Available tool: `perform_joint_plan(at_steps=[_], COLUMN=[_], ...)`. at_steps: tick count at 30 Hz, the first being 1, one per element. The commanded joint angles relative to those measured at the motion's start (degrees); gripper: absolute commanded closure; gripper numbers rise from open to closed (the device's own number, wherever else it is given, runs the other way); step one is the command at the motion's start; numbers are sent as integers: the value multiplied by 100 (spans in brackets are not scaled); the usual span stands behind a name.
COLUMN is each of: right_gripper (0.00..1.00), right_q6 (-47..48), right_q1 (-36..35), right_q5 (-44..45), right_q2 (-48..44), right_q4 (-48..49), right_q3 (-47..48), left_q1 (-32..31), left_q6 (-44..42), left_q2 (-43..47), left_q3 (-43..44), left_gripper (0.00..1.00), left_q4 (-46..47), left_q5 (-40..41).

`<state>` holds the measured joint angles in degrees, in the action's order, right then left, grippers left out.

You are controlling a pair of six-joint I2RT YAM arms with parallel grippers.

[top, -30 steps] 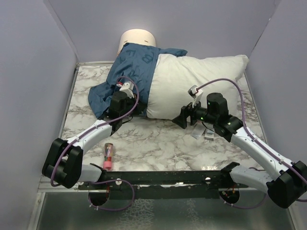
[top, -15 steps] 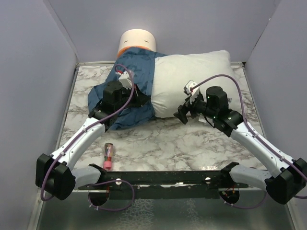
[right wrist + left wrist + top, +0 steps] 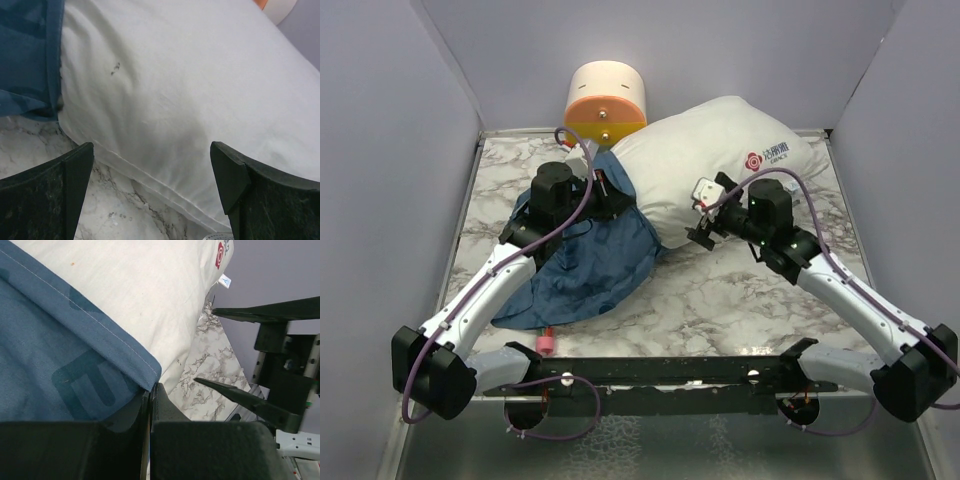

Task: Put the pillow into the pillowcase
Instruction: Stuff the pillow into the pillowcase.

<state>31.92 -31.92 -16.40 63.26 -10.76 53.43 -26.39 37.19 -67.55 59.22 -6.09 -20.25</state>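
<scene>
Pillow (image 3: 712,165) mostly outside; pillowcase (image 3: 590,265) overlaps one end only.

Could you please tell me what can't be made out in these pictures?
- Top view: the left gripper covers the pillowcase mouth, hiding how far the pillow reaches in.
- Pillow's logo text: cut by the left wrist view's edge.
- Top view: the pillowcase covers most of a red-tipped object.
</scene>
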Motion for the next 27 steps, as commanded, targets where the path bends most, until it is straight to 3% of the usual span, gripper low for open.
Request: perform_joint_plan(at_steps=[1, 5, 9, 10, 14, 17, 21, 27], right_gripper=[1, 0, 13, 19, 73, 96, 99, 99], right_q6=[892, 915, 543, 419, -355, -801, -1703, -2656], right_q1=[-25, -32, -188, -221, -240, -420, -844, -1359], right_q5=[485, 44, -414, -416, -660, -1670, -1601, -691], right_q2=[554, 1023, 1750, 1986, 2776, 2581, 1921, 1378], right_q4=[3, 868, 1766, 1913, 1955, 2294, 2964, 3011], right_q3=[-128, -321, -202, -89, 621, 612, 365, 1115], left_q1=[-7, -7, -6, -6, 3, 2, 3, 3], left_q6=[240, 314, 342, 305, 265, 349, 349, 324], left_q2=[151, 130, 47, -24, -378, -627, -1004, -1370], left_q3=[35, 1, -52, -13, 288, 583, 1333, 2543], left_gripper=[100, 100, 100, 100, 100, 100, 100, 100], left_q4=[323, 380, 599, 612, 719, 892, 861, 631], left_q5=[-200, -244, -327, -373, -538, -630, -798, -1101])
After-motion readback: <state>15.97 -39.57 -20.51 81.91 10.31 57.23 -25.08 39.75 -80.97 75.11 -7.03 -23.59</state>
